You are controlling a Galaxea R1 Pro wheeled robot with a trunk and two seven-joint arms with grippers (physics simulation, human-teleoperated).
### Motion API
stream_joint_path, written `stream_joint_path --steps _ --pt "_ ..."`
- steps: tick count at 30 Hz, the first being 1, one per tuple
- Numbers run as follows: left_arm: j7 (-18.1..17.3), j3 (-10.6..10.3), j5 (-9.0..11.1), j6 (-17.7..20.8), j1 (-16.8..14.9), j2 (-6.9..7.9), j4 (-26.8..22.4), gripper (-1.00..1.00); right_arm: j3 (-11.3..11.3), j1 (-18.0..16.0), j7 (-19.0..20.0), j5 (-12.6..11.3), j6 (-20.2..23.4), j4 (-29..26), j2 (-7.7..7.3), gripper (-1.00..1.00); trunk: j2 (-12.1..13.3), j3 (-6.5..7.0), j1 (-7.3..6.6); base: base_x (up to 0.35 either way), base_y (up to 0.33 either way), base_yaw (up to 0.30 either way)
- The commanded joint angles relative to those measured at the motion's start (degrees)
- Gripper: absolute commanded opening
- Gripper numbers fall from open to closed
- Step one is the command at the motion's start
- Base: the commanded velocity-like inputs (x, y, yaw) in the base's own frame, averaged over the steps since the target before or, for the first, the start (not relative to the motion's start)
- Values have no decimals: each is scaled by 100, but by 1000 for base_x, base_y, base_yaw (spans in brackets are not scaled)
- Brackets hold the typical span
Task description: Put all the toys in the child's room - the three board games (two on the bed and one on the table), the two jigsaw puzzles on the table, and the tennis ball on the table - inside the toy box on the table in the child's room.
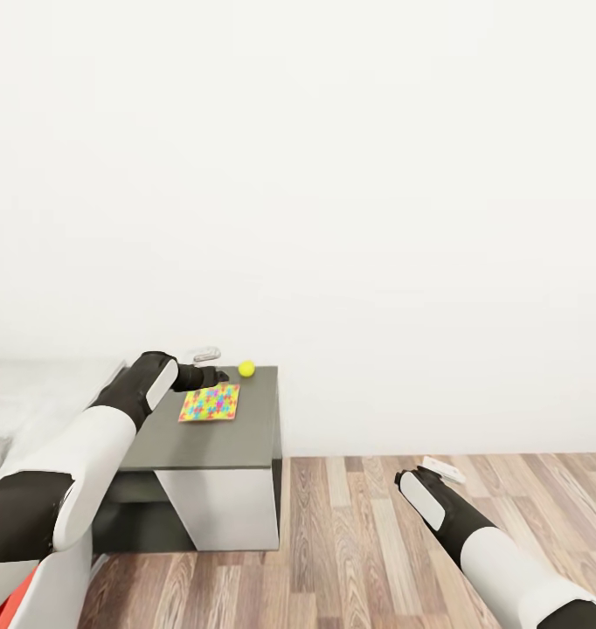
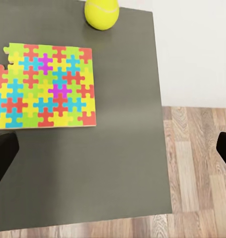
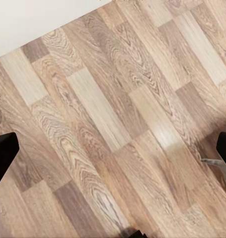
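Observation:
A jigsaw puzzle, a flat square of multicolour interlocking pieces, lies on the dark grey section of the table. The yellow tennis ball rests just beyond it near the wall. My left gripper hovers open above the tabletop, close to the puzzle's edge, with nothing between its fingers. Over the wood floor to the right, my right gripper is open and empty. The toy box and the board games are out of view.
A white wall runs behind the table. Wood-plank floor spreads to the right of it. The pale bed is on the left, and something red shows at the lower left corner.

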Motion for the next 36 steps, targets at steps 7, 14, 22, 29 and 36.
stream_joint_path --steps 7,14,22,29,36 --pt "8 -37 31 19 -5 7 -5 100 45 -6 -39 -23 40 13 -8 100 -13 -12 4 64 0 0" --pt "17 -37 24 19 -5 7 -5 100 45 -6 -40 -23 42 15 -8 100 -13 -12 4 9 0 0" --pt "185 -40 -2 -72 -5 7 2 100 45 -6 -40 -23 46 22 -8 100 -13 -12 4 56 0 0" --pt "673 -38 12 -117 -5 1 3 100 45 -6 -40 -23 45 24 -8 100 -13 -12 4 65 0 0" --pt "814 -45 -8 -128 -5 -53 39 100 45 -6 -40 -23 43 24 -8 100 -13 -12 4 6 0 0"
